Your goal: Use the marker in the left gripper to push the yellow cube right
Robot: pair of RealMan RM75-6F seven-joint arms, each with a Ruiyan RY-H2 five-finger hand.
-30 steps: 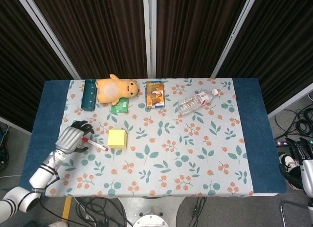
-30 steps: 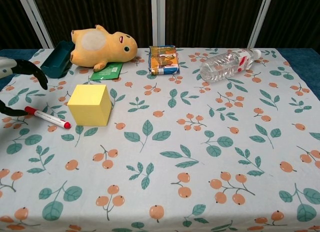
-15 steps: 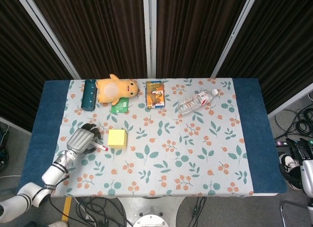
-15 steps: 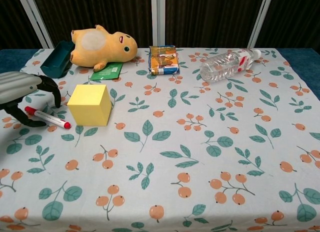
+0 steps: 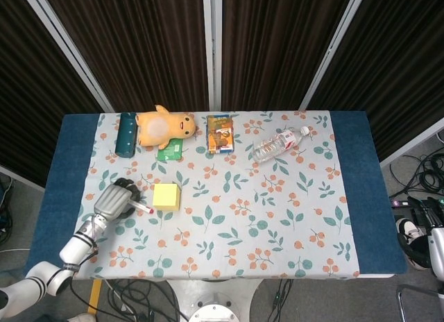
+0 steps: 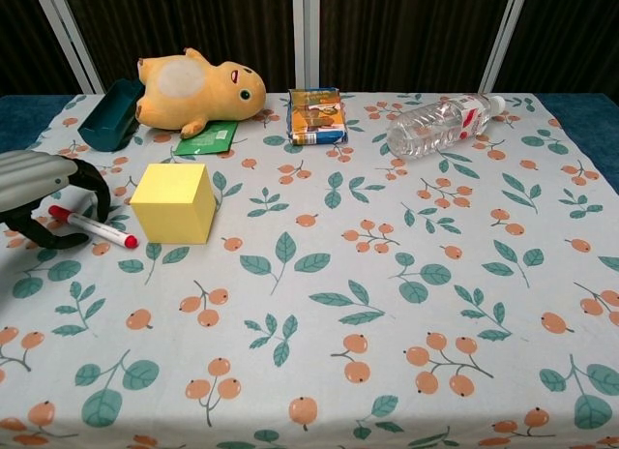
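Observation:
The yellow cube (image 5: 166,196) (image 6: 174,202) stands on the floral cloth at the left. Just left of it lies the marker (image 5: 143,208) (image 6: 93,228), flat on the cloth, its red tip pointing at the cube's lower left corner and a little short of it. My left hand (image 5: 114,200) (image 6: 41,190) arches over the marker's rear end, fingers curved above it and thumb below, with gaps showing on both sides. My right hand (image 5: 424,221) hangs off the table's right edge, small and unclear.
Along the back stand a teal tray (image 6: 112,113), a plush toy (image 6: 198,84) on a green card (image 6: 206,138), a snack packet (image 6: 317,116) and a lying water bottle (image 6: 440,123). Right of the cube there is only cloth (image 6: 406,275).
My left hand has come down until its fingers arch over the marker's rear end. Marker and cube have not moved.

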